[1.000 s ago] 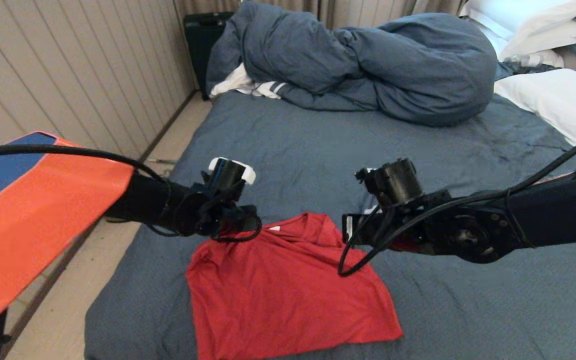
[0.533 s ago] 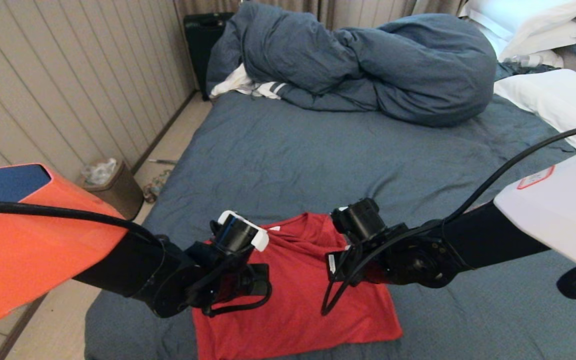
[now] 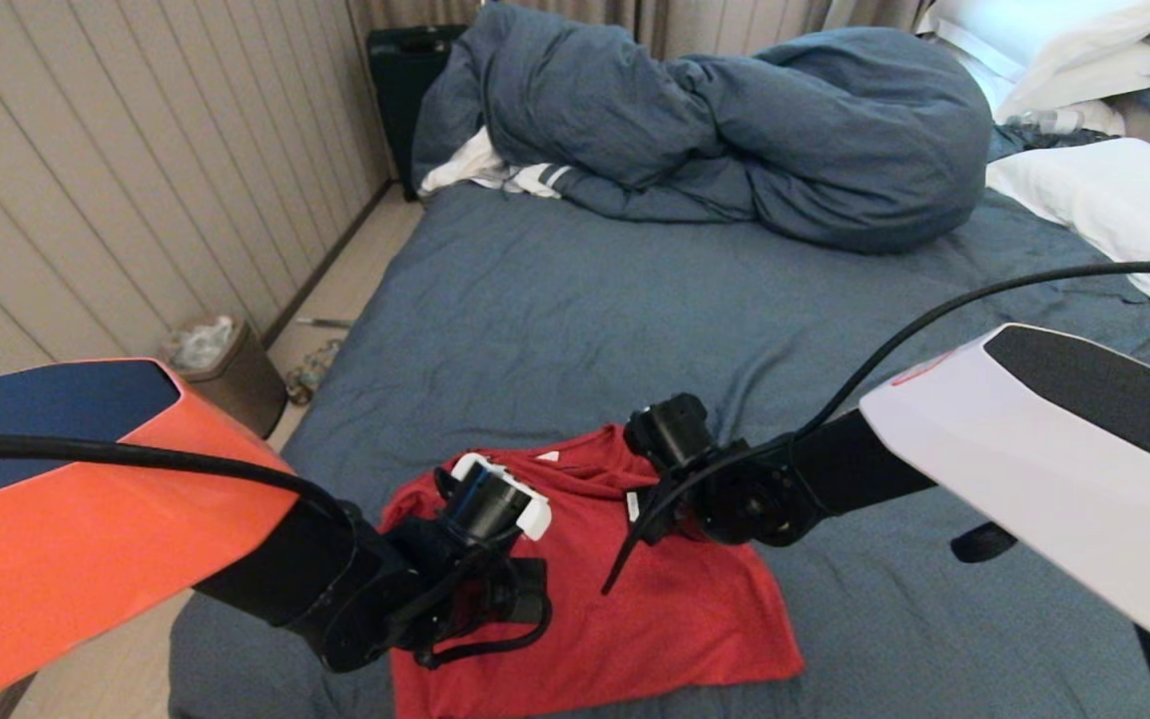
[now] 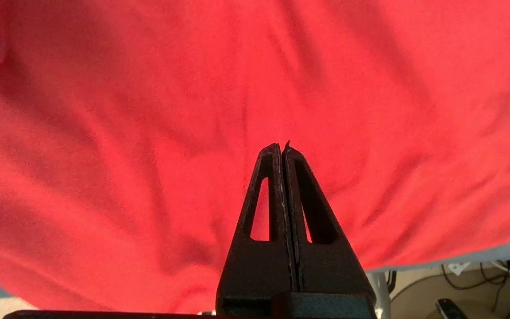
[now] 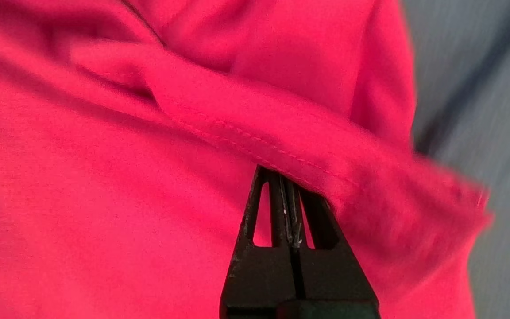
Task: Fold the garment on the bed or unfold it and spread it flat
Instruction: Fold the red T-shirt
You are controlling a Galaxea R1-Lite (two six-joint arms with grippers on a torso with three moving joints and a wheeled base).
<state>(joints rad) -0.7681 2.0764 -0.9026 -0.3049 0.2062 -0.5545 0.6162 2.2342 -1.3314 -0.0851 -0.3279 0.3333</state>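
The red garment (image 3: 625, 599) lies at six o'clock on the bed (image 3: 585, 300). The left gripper (image 4: 283, 148), fingers pressed together, hovers over its seven-o'clock side; the right gripper (image 5: 287, 177), fingers likewise together, tucks under a stitched hem fold toward one o'clock. Farther off, a bunched duvet (image 3: 735, 130) sits at twelve.

Soft, even room light over the bed (image 3: 585, 300), brightest on the white pillows (image 3: 1114, 200) at the far right. Shadows are faint. Up close, the garment (image 5: 104, 199) glows saturated red, its hem edge smeared with blur.
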